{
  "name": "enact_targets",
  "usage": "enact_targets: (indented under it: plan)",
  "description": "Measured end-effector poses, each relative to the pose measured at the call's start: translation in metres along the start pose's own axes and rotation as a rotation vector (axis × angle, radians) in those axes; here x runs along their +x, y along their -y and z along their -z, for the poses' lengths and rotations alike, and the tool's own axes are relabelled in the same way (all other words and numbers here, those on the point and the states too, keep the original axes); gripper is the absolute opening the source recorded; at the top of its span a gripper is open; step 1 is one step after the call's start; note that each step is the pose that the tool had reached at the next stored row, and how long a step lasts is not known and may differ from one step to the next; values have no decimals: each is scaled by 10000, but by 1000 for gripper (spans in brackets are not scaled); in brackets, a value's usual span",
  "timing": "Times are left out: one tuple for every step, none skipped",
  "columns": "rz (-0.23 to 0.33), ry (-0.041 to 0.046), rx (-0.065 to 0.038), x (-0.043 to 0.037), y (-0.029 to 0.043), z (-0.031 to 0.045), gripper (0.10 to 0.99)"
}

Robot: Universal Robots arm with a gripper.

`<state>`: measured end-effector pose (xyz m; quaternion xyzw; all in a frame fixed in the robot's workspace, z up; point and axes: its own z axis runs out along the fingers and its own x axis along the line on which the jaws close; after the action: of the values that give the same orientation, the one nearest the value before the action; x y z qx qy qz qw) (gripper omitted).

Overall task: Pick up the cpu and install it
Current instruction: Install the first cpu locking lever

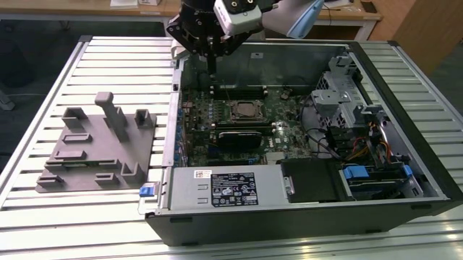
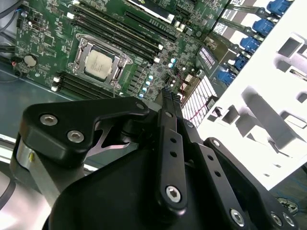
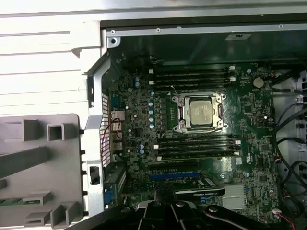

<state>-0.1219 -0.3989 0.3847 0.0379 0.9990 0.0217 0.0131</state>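
The cpu [image 1: 246,110], a small square chip with a silvery top, lies flat inside the metal-framed socket [image 1: 229,104] on the green motherboard of the open computer case. It shows in both wrist views, cpu [image 2: 99,63] and cpu [image 3: 201,111]. My gripper [image 1: 211,70] hangs above the case's far corner on the exterior view's left, apart from the chip and well above the board. Its slim black fingers [image 2: 166,96] stand together, shut, with nothing between them.
A grey moulded fixture [image 1: 94,146] with posts and slots lies on the slatted table [image 1: 43,103] beside the case. Inside the case are memory sticks [image 3: 192,76], a black card [image 1: 242,140], a power supply [image 1: 224,187] and drive cages with cables [image 1: 354,130].
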Motion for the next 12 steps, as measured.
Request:
enact_targets:
  plan:
    - [0, 0, 0, 0, 0, -2, 106]
    - [0, 0, 0, 0, 0, -4, 106]
    - [0, 0, 0, 0, 0, -7, 106]
    - [0, 0, 0, 0, 1, -22, 106]
    - [0, 0, 0, 1, 1, -24, 106]
    - [0, 0, 0, 1, 1, -27, 106]
    - [0, 0, 0, 1, 1, -29, 106]
    - [0, 0, 0, 1, 1, -31, 106]
    - [0, 0, 0, 1, 2, -33, 106]
    - [0, 0, -1, 1, 2, -36, 106]
    - [0, 0, -1, 1, 2, -38, 106]
    - [0, 0, 0, 1, 2, -41, 106]
